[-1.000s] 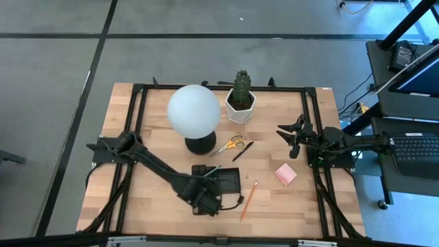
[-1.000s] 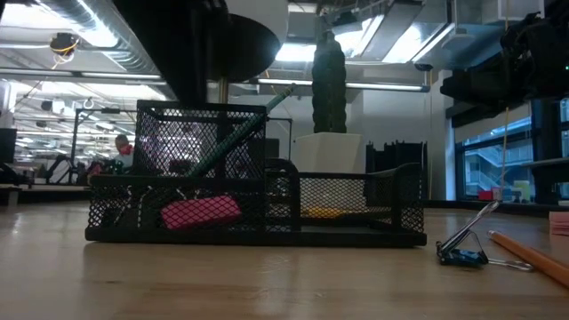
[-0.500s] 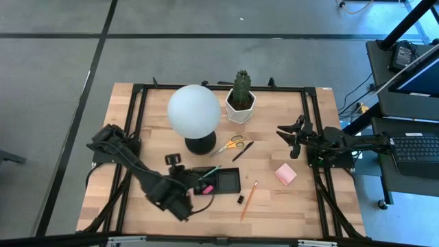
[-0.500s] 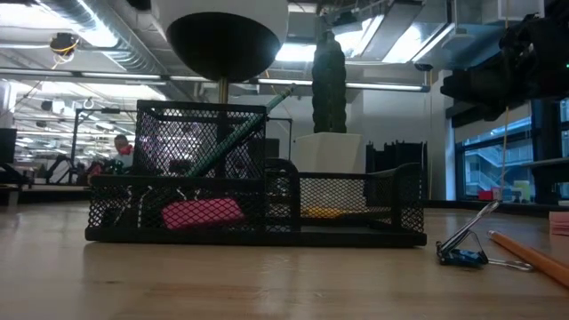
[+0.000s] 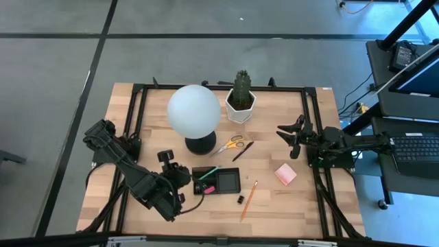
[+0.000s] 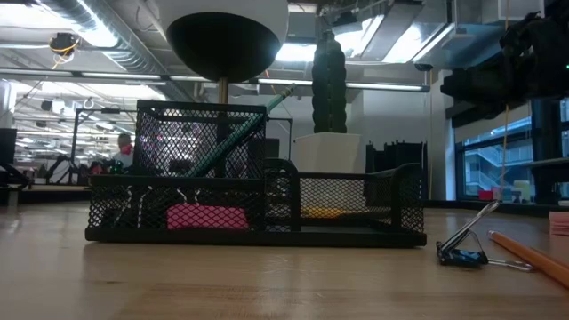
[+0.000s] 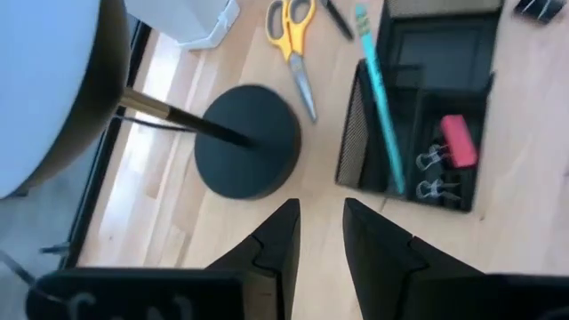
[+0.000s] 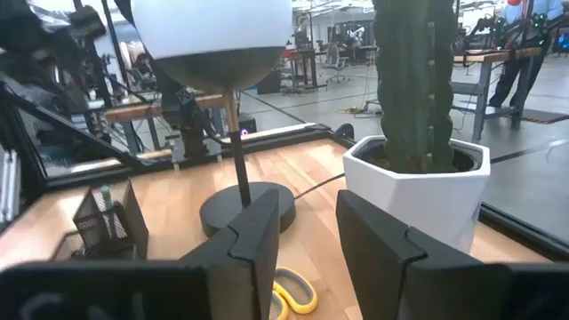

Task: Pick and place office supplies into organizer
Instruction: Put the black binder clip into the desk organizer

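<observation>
The black mesh organizer (image 5: 221, 181) (image 6: 258, 206) (image 7: 418, 116) sits on the table near the front edge. A green pencil (image 7: 378, 98) leans in its tall cup, and a pink eraser (image 7: 458, 140) (image 6: 206, 216) lies flat in a low compartment beside two binder clips (image 7: 431, 162). My left gripper (image 5: 182, 173) (image 7: 320, 213) hovers open and empty just left of the organizer. My right gripper (image 5: 291, 134) (image 8: 308, 209) waits open at the table's right side. On the table lie the yellow-handled scissors (image 5: 230, 144), a black pen (image 5: 243, 151), an orange pencil (image 5: 248, 200), a binder clip (image 5: 241, 200) and a pink sticky-note pad (image 5: 285, 174).
A white globe lamp (image 5: 194, 113) stands on its round black base (image 7: 247, 140) just behind the organizer, close to my left gripper. A potted cactus (image 5: 241, 96) stands at the far side. Bare wood lies along the near edge and the left side.
My left arm has drawn back from over the organizer toward the table's left edge and out of the low view. The pink eraser, which lay tilted in its compartment, has settled flat.
</observation>
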